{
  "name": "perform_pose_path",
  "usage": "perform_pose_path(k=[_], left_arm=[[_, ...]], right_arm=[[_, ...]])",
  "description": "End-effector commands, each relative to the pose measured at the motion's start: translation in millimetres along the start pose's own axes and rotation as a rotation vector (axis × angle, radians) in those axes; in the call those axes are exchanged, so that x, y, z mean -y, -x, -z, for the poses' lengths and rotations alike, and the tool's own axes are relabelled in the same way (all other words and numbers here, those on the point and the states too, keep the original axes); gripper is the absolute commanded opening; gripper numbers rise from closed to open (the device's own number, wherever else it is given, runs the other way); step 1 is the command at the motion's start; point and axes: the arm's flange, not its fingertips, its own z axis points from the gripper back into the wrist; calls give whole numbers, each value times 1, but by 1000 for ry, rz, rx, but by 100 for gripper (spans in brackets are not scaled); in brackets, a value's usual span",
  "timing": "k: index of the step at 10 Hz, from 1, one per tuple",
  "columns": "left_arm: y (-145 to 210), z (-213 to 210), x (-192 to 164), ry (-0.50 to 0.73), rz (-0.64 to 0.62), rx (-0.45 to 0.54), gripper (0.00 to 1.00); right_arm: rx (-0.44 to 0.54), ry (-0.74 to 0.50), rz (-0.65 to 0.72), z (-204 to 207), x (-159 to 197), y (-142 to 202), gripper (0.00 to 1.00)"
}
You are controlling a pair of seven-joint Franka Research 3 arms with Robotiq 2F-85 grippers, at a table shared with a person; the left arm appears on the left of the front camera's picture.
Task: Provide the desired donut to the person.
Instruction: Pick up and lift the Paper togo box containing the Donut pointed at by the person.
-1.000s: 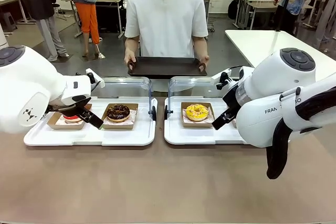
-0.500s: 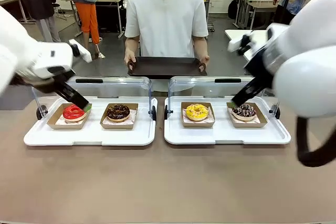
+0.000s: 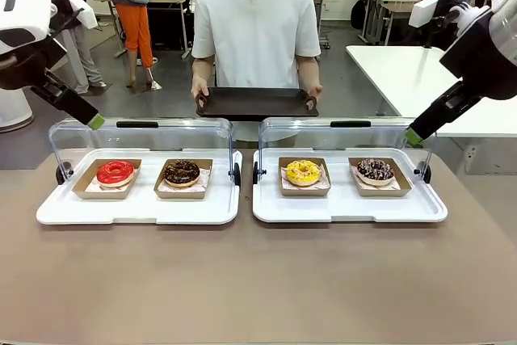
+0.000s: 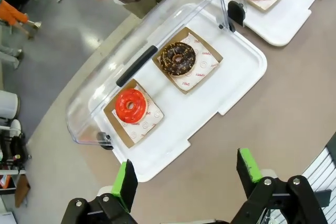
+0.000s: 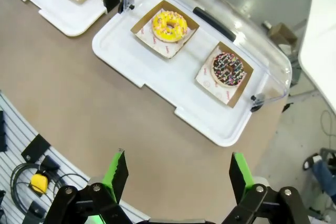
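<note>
Four donuts lie on paper squares in two white trays: red (image 3: pixel 115 172) and chocolate (image 3: pixel 182 171) on the left, yellow (image 3: pixel 303 171) and sprinkled chocolate (image 3: pixel 375 170) on the right. The person (image 3: pixel 257 30) stands at the far side and holds a dark tray (image 3: pixel 257 104) with both hands. My left gripper (image 3: pixel 95 121) hangs open high above the left tray's far left corner, holding nothing. My right gripper (image 3: pixel 414 136) is open and raised at the right tray's far right. From the left wrist, the open gripper (image 4: pixel 186 174) looks down on the red donut (image 4: pixel 130 105).
Clear hinged lids (image 3: pixel 141 139) stand open behind both white trays (image 3: pixel 137 212). The brown tabletop in front of the trays is bare. A second white table (image 3: pixel 420 78) stands at the back right. Bystanders and other tables are farther off.
Both arms have lifted up and outward from the trays. The left gripper rose from the red donut, the right from the sprinkled donut. All the donuts stayed put.
</note>
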Motion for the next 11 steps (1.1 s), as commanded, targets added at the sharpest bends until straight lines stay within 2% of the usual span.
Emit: perform_pose_path(k=[1, 2, 3, 4, 5, 6, 7, 8, 9, 11], left_arm=[[5, 14, 2, 44, 2, -10, 100], [0, 0, 0, 0, 0, 0, 100], [-6, 6, -40, 122, -14, -25, 100], [-1, 3, -66, 321, -30, 15, 100], [9, 4, -79, 449, -12, 52, 100], [8, 3, -96, 609, 35, 58, 100], [10, 0, -110, 716, 49, 90, 100], [19, -1, -130, 855, 97, 148, 100], [17, 1, -155, 910, 144, 193, 100], [15, 10, -181, 906, 171, 294, 100]], right_arm=[[1, -6, -7, 12, -3, 0, 100], [0, 0, 0, 0, 0, 0, 100], [-52, -367, 32, 0, 40, -5, 100], [-48, -633, 92, 4, 88, -2, 100], [-14, -767, 75, 7, 112, 8, 100], [19, -866, 39, 6, 130, 12, 100], [59, -931, 2, 5, 148, 18, 100], [136, -1021, -65, 3, 165, 27, 100], [217, -1056, -141, 3, 174, 32, 100], [302, -1054, -219, 5, 190, 42, 100]])
